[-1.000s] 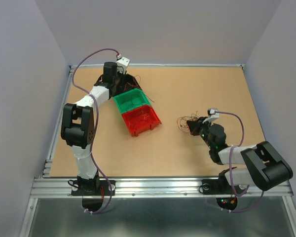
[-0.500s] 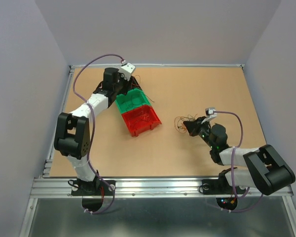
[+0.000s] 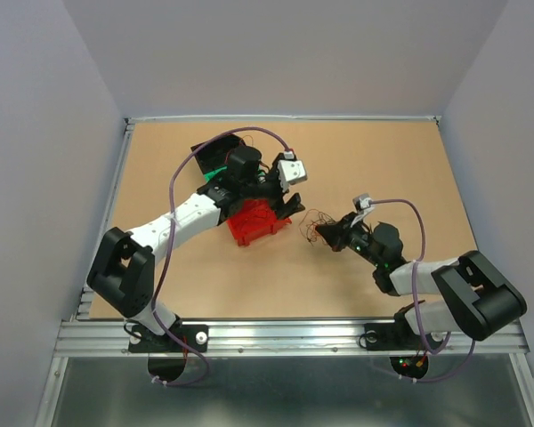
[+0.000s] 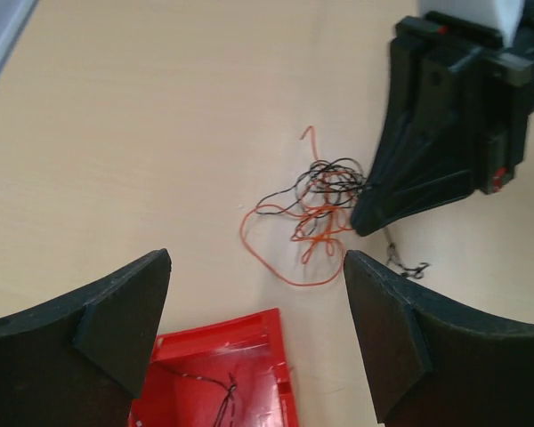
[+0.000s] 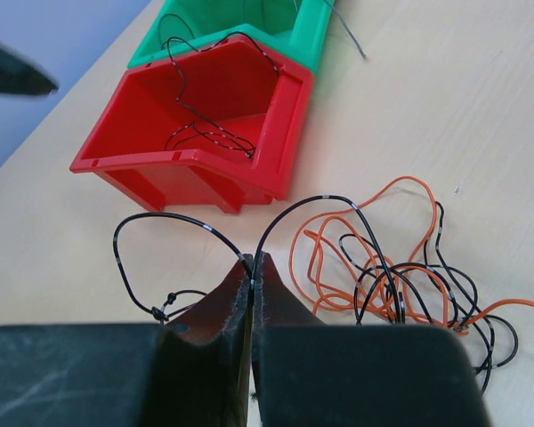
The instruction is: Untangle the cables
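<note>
Risk: right gripper [image 5: 252, 264], pinched shut on a black wire [image 5: 173, 217] of the cables [image 5: 387, 276] lying mid-table [image 3: 383, 151] beside the red bin [image 5: 196, 182], cinches the knot if it pulls while the left gripper [image 4: 256, 262] hangs wide open and empty.

No writing, label, brand or number is legible on anything.

Glossy red plastic bin [image 5: 173, 182], matt black fingers [image 4: 116, 311], thin smooth-coated cables [image 5: 387, 271], smooth pale wood-look table [image 5: 445, 107]
</note>
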